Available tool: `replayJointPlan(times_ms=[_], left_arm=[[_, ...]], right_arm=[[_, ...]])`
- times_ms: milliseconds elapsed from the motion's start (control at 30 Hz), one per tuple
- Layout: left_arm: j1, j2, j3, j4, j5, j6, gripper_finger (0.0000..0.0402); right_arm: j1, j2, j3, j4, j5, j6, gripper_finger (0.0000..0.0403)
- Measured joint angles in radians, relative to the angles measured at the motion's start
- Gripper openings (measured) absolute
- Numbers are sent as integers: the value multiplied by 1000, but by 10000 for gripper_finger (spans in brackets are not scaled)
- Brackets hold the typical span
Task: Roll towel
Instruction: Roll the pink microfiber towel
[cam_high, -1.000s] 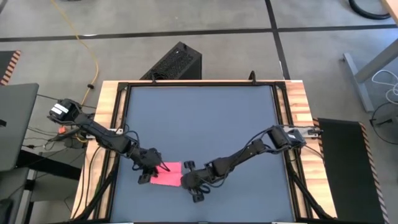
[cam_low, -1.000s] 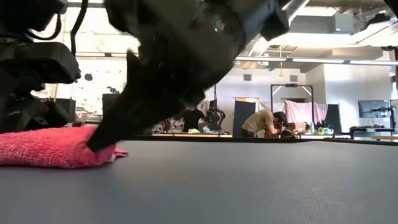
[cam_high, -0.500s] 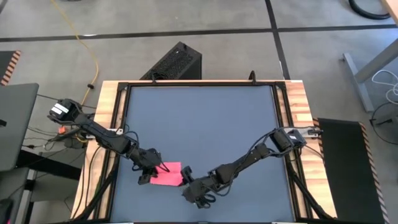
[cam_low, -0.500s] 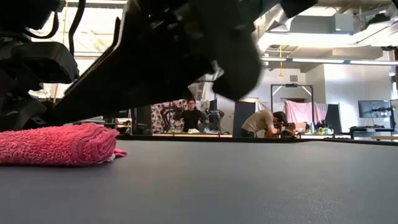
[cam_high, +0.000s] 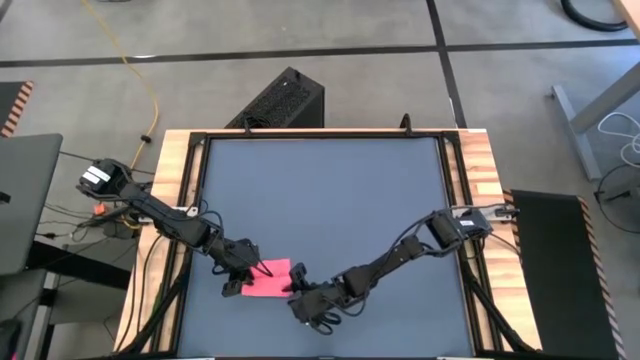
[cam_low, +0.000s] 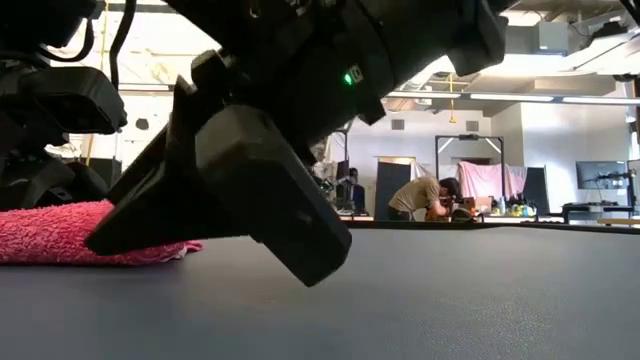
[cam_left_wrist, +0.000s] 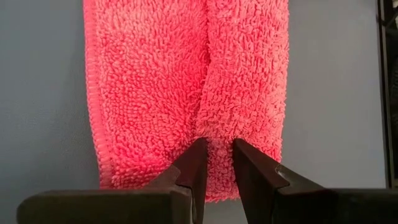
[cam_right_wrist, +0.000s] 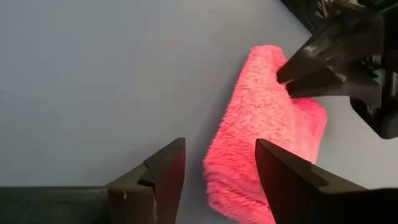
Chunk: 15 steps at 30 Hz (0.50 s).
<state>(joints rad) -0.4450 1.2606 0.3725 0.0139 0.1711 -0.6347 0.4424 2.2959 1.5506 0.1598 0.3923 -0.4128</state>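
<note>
The pink towel (cam_high: 270, 283) lies folded into a thick narrow bundle near the table's front edge, left of centre, its underside on the tabletop. My left gripper (cam_left_wrist: 216, 163) is at the towel's left end, shut on it. My right gripper (cam_right_wrist: 214, 171) is low at the towel's right end (cam_right_wrist: 239, 186) and open, with that end just ahead of the gap between its fingers. Whether they touch the cloth, I cannot tell. In the low view, the right gripper (cam_low: 215, 235) hides much of the towel (cam_low: 50, 235). My left gripper pinches a raised fold (cam_left_wrist: 217, 140) between its two fingers, at the towel's left end, where the flatter part meets the thicker rolled part. The fingers come slanting down from the table's left and lie along the towel. The towel rests on the table.
Bare dark grey tabletop (cam_high: 330, 200) stretches behind and to the right of the towel. The table's front edge (cam_high: 320, 352) lies close behind my right gripper. People and workbenches show in the room far beyond the table.
My right gripper has let go of the towel's right end, risen, opened, and come down again near that end, a little toward the table's near edge. The freed end has sprung up rounder.
</note>
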Motion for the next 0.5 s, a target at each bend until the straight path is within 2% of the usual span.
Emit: replayJointPlan(times_ms=[300,500], left_arm=[[0,0,0,0,1,-3,68],[0,0,0,-5,4,-1,68]], right_arm=[[-46,37,2,16,-80,32,219],[-44,59,4,37,-53,65,219]])
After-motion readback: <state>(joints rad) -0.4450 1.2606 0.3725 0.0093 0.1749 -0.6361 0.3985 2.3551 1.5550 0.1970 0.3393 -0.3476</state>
